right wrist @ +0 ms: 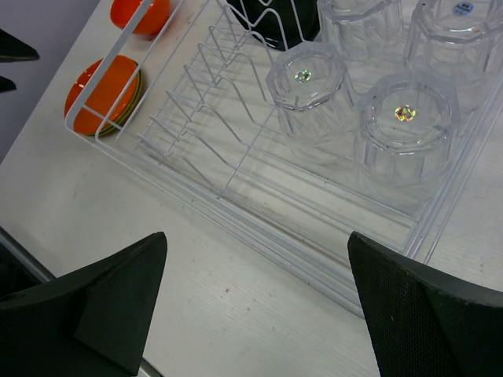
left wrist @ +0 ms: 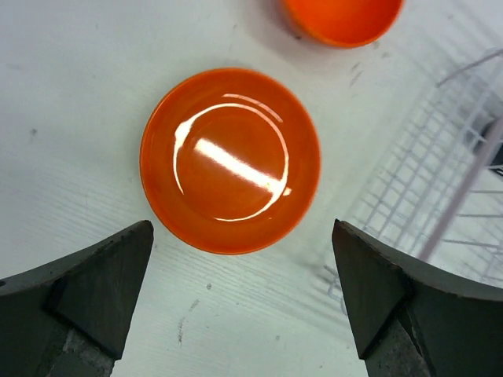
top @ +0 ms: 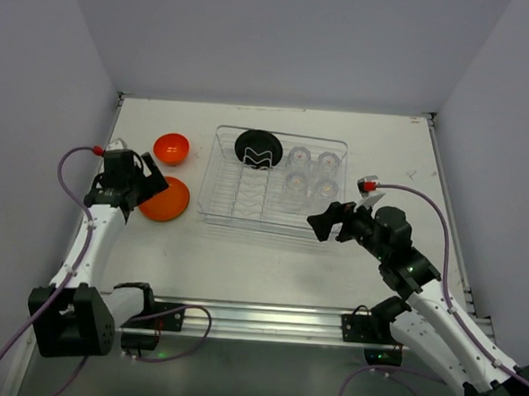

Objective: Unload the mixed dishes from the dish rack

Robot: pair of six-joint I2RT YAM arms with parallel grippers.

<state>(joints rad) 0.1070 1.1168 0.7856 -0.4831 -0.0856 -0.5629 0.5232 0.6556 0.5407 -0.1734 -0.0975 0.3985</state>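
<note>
Presently: dish rack point(top: 263, 223) mid-table, long axis left-right. Inside: one black plate point(top: 258, 149) upright at far left, four tumblers point(top: 294, 184) inverted, two-by-two, at right. Right gripper point(right wrist: 255, 243) spread, empty, at rack's near right corner; tumblers directly ahead, nearer this arm. Left gripper point(left wrist: 242, 228) spread, empty, above red-orange plate point(left wrist: 230, 159) on table left of rack; one orange bowl point(top: 171, 147) beyond.

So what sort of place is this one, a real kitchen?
Probably a lab test cell, not a kitchen: a white table boxed in by plain walls, the left arm and right arm bolted to a metal rail at its near edge, and a white wire dish rack set out on it.
</note>
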